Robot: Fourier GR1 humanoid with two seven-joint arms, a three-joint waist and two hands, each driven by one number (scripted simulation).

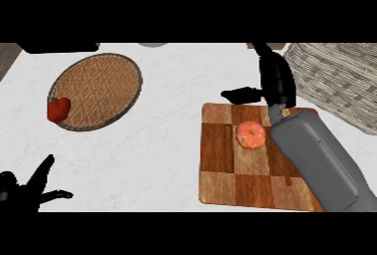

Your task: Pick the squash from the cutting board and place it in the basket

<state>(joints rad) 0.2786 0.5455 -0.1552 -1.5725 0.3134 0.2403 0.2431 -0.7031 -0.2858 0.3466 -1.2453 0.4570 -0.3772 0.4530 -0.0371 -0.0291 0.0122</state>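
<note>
Orange, round, ribbed squash (251, 135) lies on the cutting board (221, 169); right hand (274, 79) extended, fingers straight.

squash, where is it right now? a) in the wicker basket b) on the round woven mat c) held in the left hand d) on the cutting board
d: the orange squash lies on the wooden cutting board, beside the right forearm, apart from the basket.

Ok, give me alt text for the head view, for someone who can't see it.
An orange squash lies on a wooden cutting board, with the robot's open right hand beyond the board's far edge, not touching it. A wicker basket sits at the far right; a round woven mat with a red pepper lies left, and the open left hand rests at lower left.
</note>
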